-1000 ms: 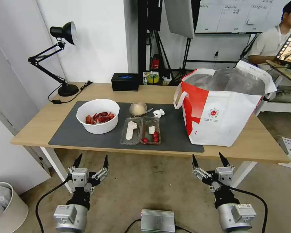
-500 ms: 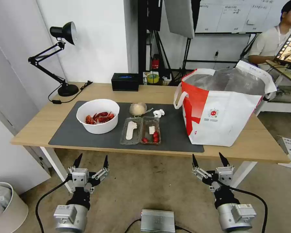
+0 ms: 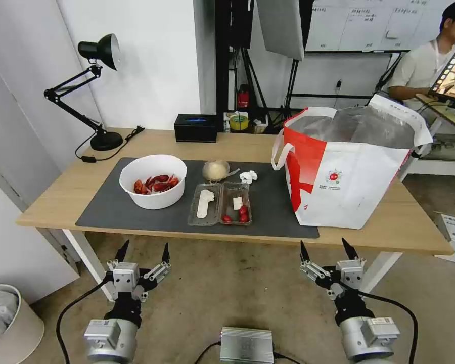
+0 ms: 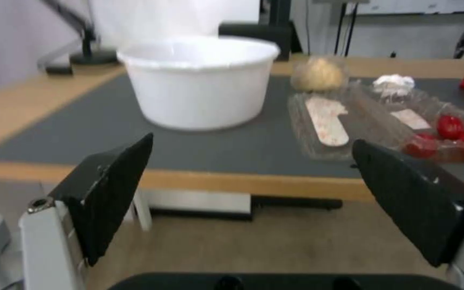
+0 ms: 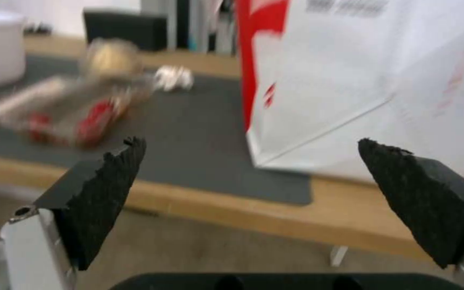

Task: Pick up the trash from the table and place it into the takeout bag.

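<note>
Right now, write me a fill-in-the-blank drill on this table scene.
1. The crayfish shells lie in the white ____.
2. The clamshell box holds red ____.
3. The bag stands on the table's ____ side.
4. Both the left gripper and right gripper have fingers ____.

Missing: bowl; tomatoes; right; open

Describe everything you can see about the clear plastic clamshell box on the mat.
The clear plastic clamshell box lies open and flat on the dark grey mat, its two shallow, thin halves side by side. One half holds a pale flat strip; the other holds a small white piece and a few red tomatoes at its near end. It sits between the white bowl and the takeout bag, just in front of the beige-filled cup. No pincer touches it.
</note>
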{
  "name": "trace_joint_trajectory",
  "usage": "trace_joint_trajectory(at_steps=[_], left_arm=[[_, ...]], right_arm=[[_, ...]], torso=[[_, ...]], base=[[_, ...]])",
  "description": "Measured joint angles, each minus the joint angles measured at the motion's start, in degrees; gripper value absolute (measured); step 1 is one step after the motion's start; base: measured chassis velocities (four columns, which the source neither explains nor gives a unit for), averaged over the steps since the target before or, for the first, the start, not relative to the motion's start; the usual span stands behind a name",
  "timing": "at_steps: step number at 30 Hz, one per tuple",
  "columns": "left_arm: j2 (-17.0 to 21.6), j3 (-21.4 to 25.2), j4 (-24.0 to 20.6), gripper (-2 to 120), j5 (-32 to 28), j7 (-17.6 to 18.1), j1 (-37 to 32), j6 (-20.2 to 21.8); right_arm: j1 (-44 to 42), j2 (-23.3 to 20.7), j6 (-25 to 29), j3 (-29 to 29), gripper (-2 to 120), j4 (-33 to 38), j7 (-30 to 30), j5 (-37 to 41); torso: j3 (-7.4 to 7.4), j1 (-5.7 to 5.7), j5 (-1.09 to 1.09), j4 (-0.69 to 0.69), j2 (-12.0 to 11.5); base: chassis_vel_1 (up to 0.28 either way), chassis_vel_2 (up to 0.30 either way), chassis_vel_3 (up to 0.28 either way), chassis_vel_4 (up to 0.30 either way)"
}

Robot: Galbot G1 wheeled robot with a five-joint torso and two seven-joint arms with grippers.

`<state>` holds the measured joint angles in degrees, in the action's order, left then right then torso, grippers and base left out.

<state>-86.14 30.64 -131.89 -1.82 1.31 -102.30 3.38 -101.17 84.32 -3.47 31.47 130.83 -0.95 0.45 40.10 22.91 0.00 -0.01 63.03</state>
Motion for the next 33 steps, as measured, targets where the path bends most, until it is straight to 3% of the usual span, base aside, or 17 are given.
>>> trace_joint_trajectory(at_steps=[1,4,6,7,10,11,13,16,33], left_arm=[[-0.26,-1.07,-0.21,100,-2.01,1.50,1.00,3.85],[-0.53,-2.08,-0.45,100,-3.95,2.95,1.92,7.49],[-0.96,-3.78,-0.82,100,-7.16,5.38,3.43,13.56],[-0.96,-3.78,-0.82,100,-7.16,5.38,3.43,13.56],[-1.41,-5.48,-1.15,100,-10.48,7.87,5.06,19.79],[-1.41,-5.48,-1.15,100,-10.48,7.87,5.06,19.79],[-1.72,-6.74,-1.44,100,-12.88,9.65,6.21,24.33],[-2.43,-8.28,-1.56,100,-15.17,11.24,7.54,27.91],[-2.88,-8.47,-2.01,100,-15.63,11.61,7.45,28.09]], right_arm=[[2.54,-2.01,-4.58,-0.08,100,-1.18,-1.34,0.61],[4.81,-3.83,-8.75,-0.15,100,-2.29,-2.56,1.18],[8.37,-6.66,-15.06,-0.28,100,-4.00,-4.45,2.06],[8.37,-6.66,-15.06,-0.28,100,-4.00,-4.45,2.06],[9.96,-7.06,-15.20,-0.80,100,-5.31,-4.91,2.20],[9.96,-7.06,-15.20,-0.80,100,-5.31,-4.91,2.20],[10.22,-7.04,-15.01,-0.98,100,-5.53,-4.92,2.20],[10.26,-7.01,-14.85,-1.08,100,-5.56,-4.92,2.19],[9.75,-6.49,-14.50,-1.30,100,-5.46,-4.73,1.79]], torso=[[0.00,0.00,0.01,0.01,-0.01],[0.01,0.01,0.01,0.01,-0.01],[0.01,0.01,0.00,0.03,-0.01],[0.01,0.01,0.00,0.03,-0.01],[0.01,0.01,0.01,0.01,-0.01],[0.01,0.01,0.01,0.01,-0.01],[0.01,0.00,0.00,0.01,-0.01],[0.01,0.01,0.00,0.00,-0.01],[0.01,0.01,0.00,0.00,-0.01]], base=[[0.000,0.000,0.000,0.000],[0.000,0.000,0.000,0.000],[0.000,0.000,0.000,0.000],[0.000,0.000,0.000,0.000],[0.000,0.000,0.000,0.000],[0.000,0.000,0.000,0.000],[0.000,0.000,0.000,0.000],[0.000,0.000,0.000,0.000],[0.000,0.000,0.000,0.000]])
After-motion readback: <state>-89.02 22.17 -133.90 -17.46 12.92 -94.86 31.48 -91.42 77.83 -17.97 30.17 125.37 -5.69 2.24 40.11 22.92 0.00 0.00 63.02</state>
